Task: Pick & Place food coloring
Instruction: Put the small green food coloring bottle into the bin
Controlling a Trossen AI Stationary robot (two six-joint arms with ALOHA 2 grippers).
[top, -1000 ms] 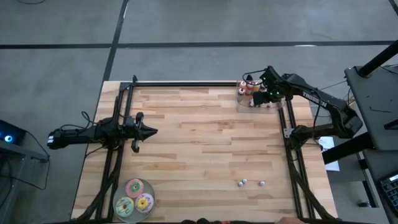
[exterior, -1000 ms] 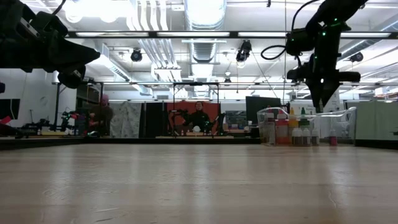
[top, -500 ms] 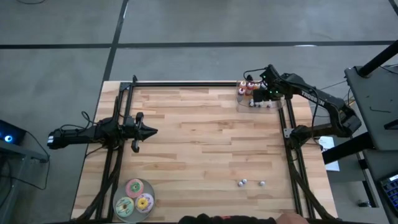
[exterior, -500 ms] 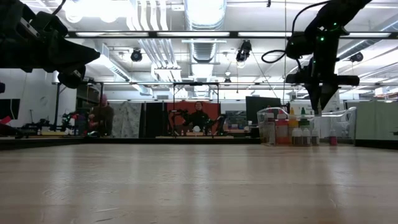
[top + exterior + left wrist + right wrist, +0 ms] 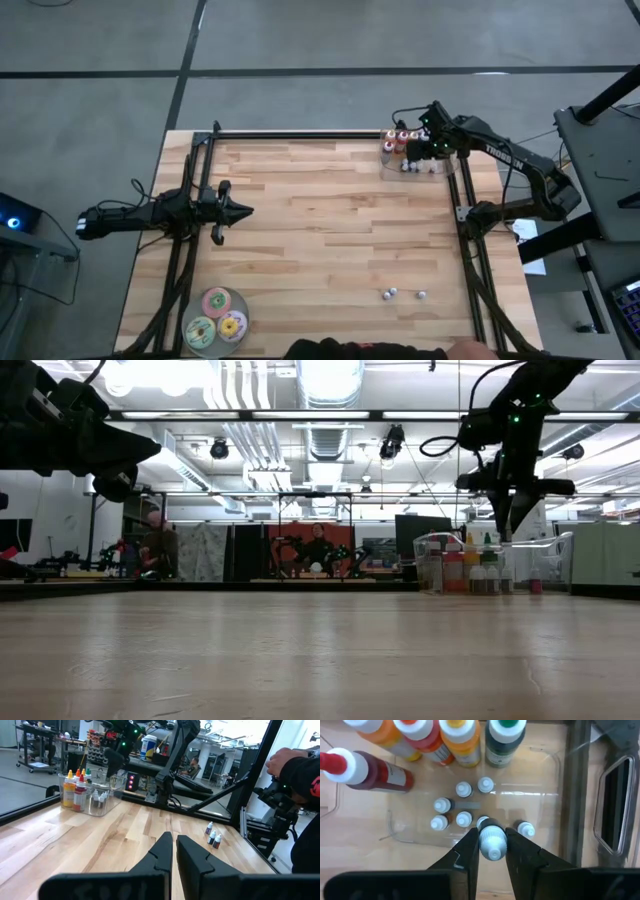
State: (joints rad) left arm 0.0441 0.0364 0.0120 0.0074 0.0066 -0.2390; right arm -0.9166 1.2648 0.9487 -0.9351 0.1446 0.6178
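Your right pincer (image 5: 493, 851) is clamped on one small food coloring bottle (image 5: 493, 841), holding it by the neck just above the clear bin (image 5: 551, 795) at the far right corner of the tabletop (image 5: 320, 220). Below it, seven more pale-capped small bottles (image 5: 463, 789) stand inside the bin, alongside the taller bottles (image 5: 460, 737) at its far side.

Nearer you on the right side, three tiny bottles (image 5: 390, 294) sit on the wood in the high view; the left wrist view suggests three there too. By my read, you are partway through: whichever way the bottles are travelling, several remain on each side.

Your left pincer (image 5: 171, 851) waits at the left edge of the tabletop, fingers pressed together and carrying nothing. The three coloured discs (image 5: 218, 318) at the near left lie untouched.
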